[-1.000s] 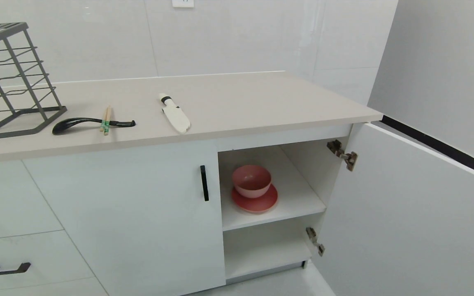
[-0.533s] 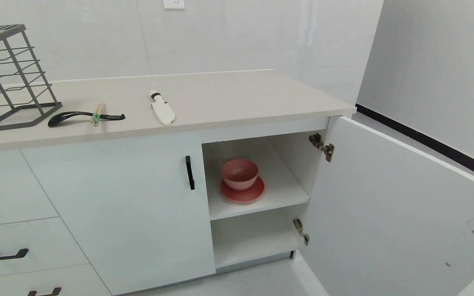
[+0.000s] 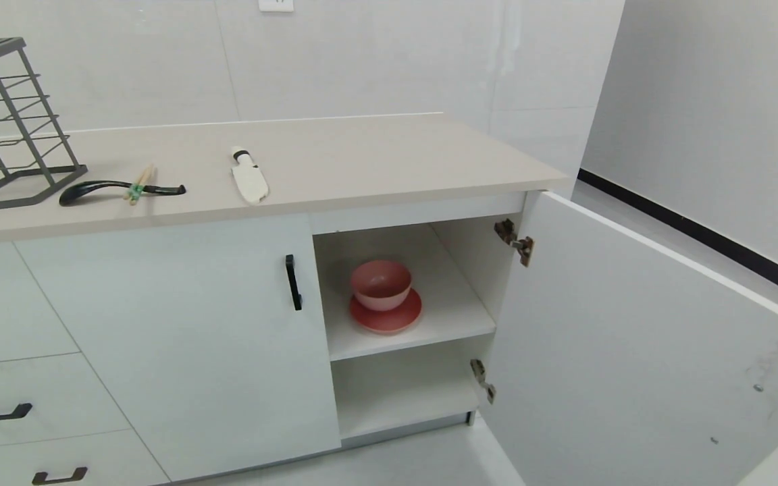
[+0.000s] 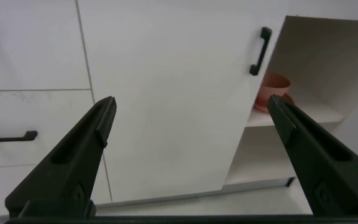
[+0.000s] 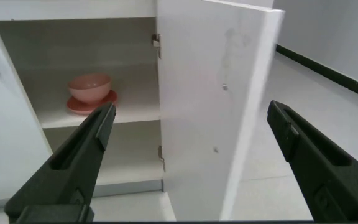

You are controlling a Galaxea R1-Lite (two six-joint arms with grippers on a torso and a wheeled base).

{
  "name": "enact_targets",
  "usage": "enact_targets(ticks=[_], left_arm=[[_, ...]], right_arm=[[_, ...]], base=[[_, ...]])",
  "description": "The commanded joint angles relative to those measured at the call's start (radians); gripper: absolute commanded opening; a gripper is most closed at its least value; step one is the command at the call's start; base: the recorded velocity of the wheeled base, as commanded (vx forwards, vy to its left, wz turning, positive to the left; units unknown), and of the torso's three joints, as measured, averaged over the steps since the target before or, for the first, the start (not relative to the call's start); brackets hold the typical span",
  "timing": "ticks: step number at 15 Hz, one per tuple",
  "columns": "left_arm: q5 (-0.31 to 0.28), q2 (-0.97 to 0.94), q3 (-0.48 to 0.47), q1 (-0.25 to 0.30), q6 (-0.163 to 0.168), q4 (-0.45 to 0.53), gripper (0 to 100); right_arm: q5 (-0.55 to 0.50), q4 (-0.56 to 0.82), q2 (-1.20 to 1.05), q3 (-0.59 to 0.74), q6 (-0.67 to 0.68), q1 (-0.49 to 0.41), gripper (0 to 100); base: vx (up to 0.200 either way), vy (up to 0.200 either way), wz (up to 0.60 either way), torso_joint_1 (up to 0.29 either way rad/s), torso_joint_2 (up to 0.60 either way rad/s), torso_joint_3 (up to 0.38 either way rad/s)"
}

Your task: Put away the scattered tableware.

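Open cabinet door point(image 5: 222, 93) stands ahead of my right gripper point(image 5: 190, 112); a closed door point(image 4: 166, 93) faces my left gripper point(image 4: 190, 106). Both point forward, held low, fingers spread wide and empty. Beyond, on the shelf point(image 3: 456, 317): one pink bowl point(image 3: 381, 283) on one red plate point(image 3: 386, 318). Farther, up on the countertop point(image 3: 375, 155): one black ladle point(image 3: 92, 191), one pair of chopsticks point(image 3: 138, 185), one sheathed knife point(image 3: 248, 179).

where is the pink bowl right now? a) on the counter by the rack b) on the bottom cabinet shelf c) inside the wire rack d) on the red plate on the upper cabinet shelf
d: the pink bowl sits on the red plate, which rests on the upper shelf.
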Motion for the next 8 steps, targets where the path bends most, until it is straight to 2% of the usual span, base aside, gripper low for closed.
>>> enact_targets(ticks=[1, 5, 8], left_arm=[[0.0, 0.0, 0.0, 0.0, -0.002, 0.0, 100], [0.0, 0.0, 0.0, 0.0, -0.006, -0.001, 100], [0.002, 0.0, 0.0, 0.0, -0.019, -0.001, 100]], right_arm=[[-0.001, -0.001, 0.001, 0.0, 0.0, 0.0, 100], [0.001, -0.003, 0.001, 0.0, 0.003, 0.0, 100], [0.001, -0.001, 0.001, 0.0, 0.003, 0.0, 100]], base=[[-0.2, 0.0, 0.0, 0.002, 0.0, -0.002], [-0.2, 0.0, 0.0, -0.004, 0.0, 0.004], [0.0, 0.0, 0.0, 0.0, 0.0, 0.0]])
